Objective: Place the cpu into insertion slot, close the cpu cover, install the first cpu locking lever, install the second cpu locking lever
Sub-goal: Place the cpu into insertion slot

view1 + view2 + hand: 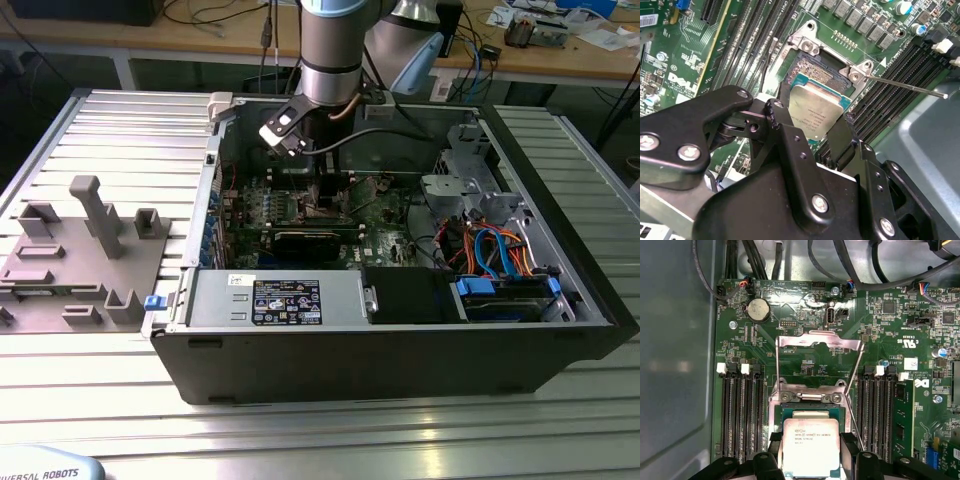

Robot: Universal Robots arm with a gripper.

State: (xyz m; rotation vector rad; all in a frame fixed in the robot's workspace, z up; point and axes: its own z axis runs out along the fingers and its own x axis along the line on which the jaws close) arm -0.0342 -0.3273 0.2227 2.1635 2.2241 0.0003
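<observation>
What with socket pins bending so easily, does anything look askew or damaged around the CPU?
Nothing stands out. The gripper holds the cpu squarely over the insertion slot, not yet seated. The cpu cover stands open, and no damage shows.

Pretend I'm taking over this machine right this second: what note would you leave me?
The gripper is shut on the cpu, with one finger on each side.
The cpu sits over the insertion slot and does not look seated; part of the socket shows bare beyond it.
The cpu cover is swung open, away from the slot.
One locking lever, a thin rod, sticks out free and unlatched.
Done: the cpu is in the grip at the slot.
Left: seating it, closing the cover and latching both levers.
</observation>
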